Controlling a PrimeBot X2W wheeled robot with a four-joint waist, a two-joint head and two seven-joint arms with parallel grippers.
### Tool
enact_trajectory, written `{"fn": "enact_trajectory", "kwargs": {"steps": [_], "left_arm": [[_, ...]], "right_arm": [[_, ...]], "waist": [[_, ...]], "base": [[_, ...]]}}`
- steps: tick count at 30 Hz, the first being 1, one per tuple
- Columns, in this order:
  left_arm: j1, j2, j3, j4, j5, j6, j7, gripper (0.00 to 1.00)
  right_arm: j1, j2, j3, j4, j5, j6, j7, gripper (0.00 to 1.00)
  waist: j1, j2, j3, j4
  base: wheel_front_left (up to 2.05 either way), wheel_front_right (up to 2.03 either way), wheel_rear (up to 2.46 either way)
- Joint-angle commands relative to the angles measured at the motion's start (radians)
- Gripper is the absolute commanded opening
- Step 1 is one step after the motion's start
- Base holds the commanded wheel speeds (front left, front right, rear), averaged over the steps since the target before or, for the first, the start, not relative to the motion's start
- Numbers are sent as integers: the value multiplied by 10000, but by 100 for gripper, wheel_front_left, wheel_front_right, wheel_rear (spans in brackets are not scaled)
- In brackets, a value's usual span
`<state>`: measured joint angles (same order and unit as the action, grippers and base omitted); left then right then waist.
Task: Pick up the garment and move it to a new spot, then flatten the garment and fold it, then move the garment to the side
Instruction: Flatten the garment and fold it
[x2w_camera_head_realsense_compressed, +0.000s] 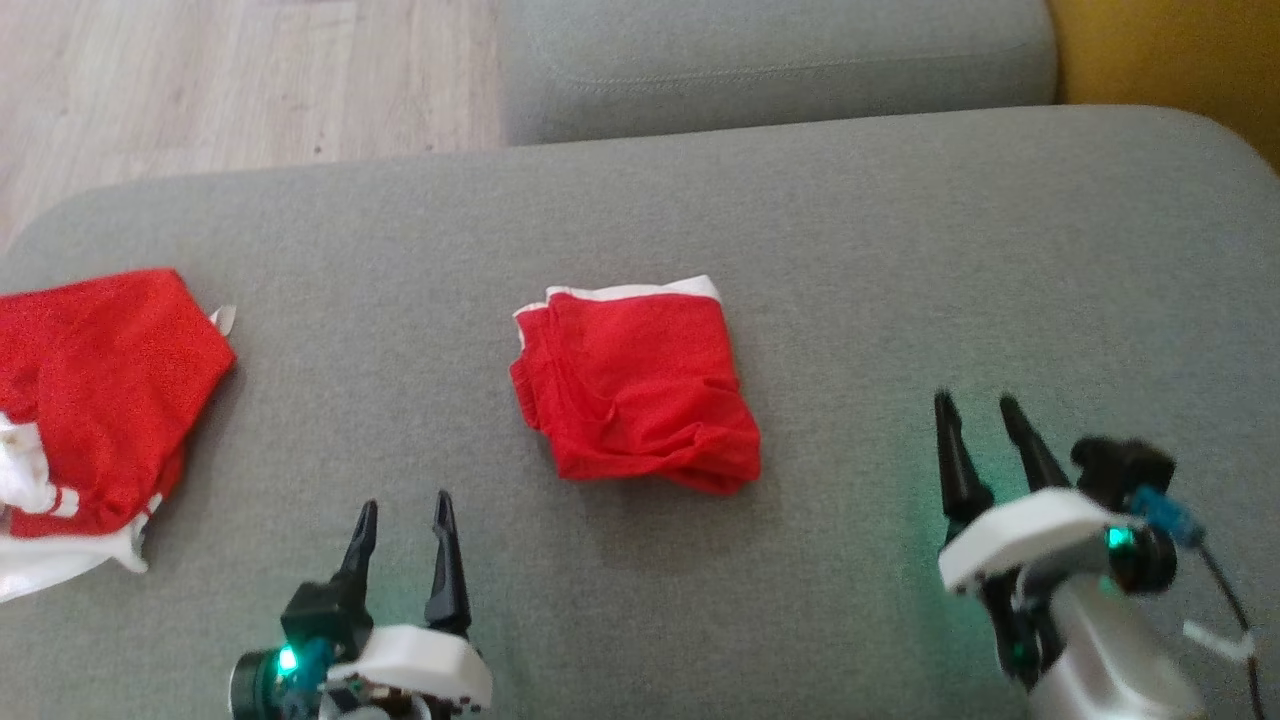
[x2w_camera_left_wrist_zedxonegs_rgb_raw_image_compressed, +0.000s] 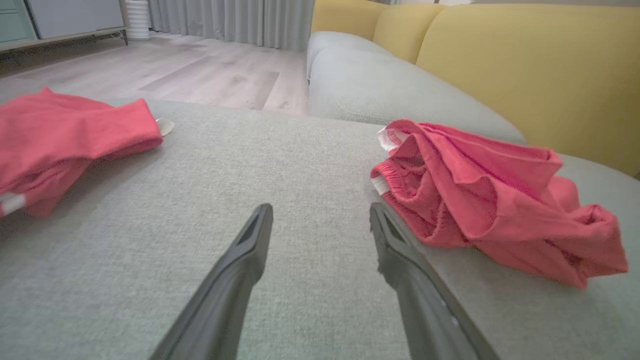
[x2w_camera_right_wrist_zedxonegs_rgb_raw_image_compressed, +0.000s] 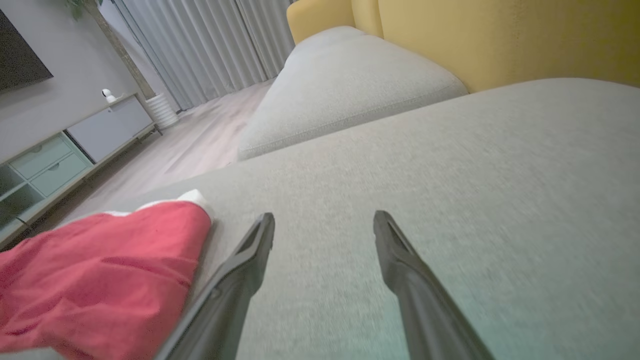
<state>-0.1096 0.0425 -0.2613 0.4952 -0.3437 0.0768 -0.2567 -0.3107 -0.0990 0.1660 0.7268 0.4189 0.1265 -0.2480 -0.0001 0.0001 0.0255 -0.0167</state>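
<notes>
A red garment (x2w_camera_head_realsense_compressed: 635, 385) with a white waistband lies folded in the middle of the grey cushion (x2w_camera_head_realsense_compressed: 900, 260). It also lies right of my left fingers in the left wrist view (x2w_camera_left_wrist_zedxonegs_rgb_raw_image_compressed: 495, 200) and left of my right fingers in the right wrist view (x2w_camera_right_wrist_zedxonegs_rgb_raw_image_compressed: 100, 275). My left gripper (x2w_camera_head_realsense_compressed: 405, 512) stands open near the cushion's front, to the garment's lower left, holding nothing. Off to the garment's right, my right gripper (x2w_camera_head_realsense_compressed: 978, 408) is open and empty above the cushion.
Another red and white garment (x2w_camera_head_realsense_compressed: 90, 410) lies bunched at the cushion's left end. A second grey cushion (x2w_camera_head_realsense_compressed: 770, 60) sits behind, with yellow backrests (x2w_camera_left_wrist_zedxonegs_rgb_raw_image_compressed: 525, 65) to the right. Wooden floor (x2w_camera_head_realsense_compressed: 230, 80) lies beyond the far left edge.
</notes>
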Motion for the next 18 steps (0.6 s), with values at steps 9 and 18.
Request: {"fn": "enact_trajectory", "kwargs": {"steps": [9,18], "left_arm": [[572,78,712,-648,266,267,-51,100],[417,78,403,-602,90,90,-51,100]], "right_arm": [[853,461,-409,-489,-1077,42,-137,100],[535,485,205,-498,-627,42,-137,81]], "waist": [[1,-1,-282,-285],[1,-1,-80,-26]], "base": [[0,0,0],[0,0,0]]}}
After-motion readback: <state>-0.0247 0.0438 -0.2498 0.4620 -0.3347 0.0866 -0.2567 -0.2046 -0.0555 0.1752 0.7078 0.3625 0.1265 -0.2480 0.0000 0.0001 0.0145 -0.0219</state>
